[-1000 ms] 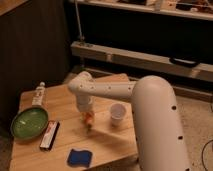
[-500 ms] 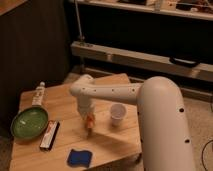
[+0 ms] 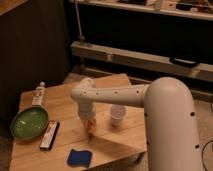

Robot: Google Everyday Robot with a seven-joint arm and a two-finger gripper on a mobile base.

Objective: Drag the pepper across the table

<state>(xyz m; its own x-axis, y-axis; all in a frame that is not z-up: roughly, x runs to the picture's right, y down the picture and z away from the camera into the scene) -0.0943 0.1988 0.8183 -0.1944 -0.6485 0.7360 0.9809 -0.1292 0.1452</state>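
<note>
The orange pepper (image 3: 90, 128) shows just below the end of my white arm, near the middle of the light wooden table (image 3: 65, 100). My gripper (image 3: 89, 124) points straight down onto it, and the pepper's darker tip touches the tabletop. The gripper is shut and the pepper sits right at its fingers. The wrist hides most of the fingers.
A white cup (image 3: 117, 116) stands just right of the gripper. A green bowl (image 3: 29, 123) sits at the left edge, with a white tube (image 3: 38, 94) behind it. A white and red box with a black side lies beside the bowl. A blue sponge (image 3: 79, 158) rests near the front edge.
The arm and gripper have moved toward the front of the table, and the pepper has come along with them.
</note>
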